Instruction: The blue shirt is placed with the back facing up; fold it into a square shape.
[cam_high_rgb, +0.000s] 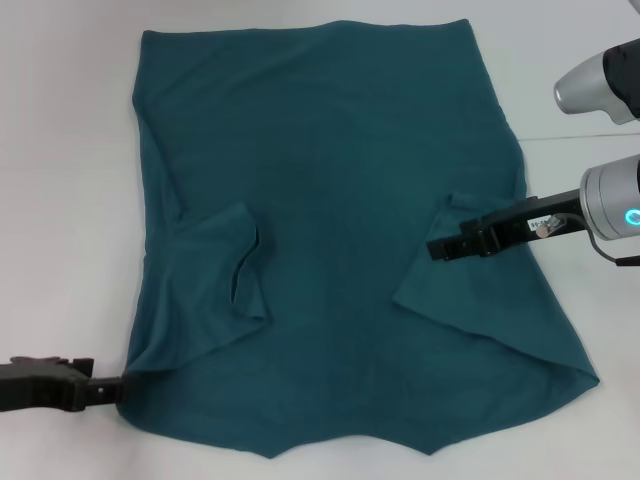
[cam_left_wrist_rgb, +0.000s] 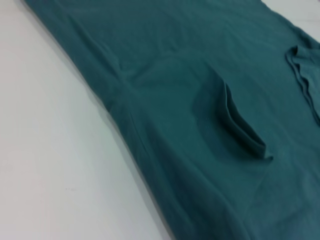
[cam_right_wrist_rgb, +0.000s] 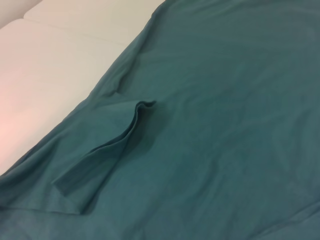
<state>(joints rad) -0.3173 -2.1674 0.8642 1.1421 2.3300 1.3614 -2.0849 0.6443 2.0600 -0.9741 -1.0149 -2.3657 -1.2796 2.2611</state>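
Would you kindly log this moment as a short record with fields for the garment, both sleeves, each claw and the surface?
garment: blue shirt, spread flat, plain side up
sleeves: both folded inward onto the body
left claw: low at the shirt's near left corner
right claw: over the folded right sleeve
surface: white table
fold state: not yet square
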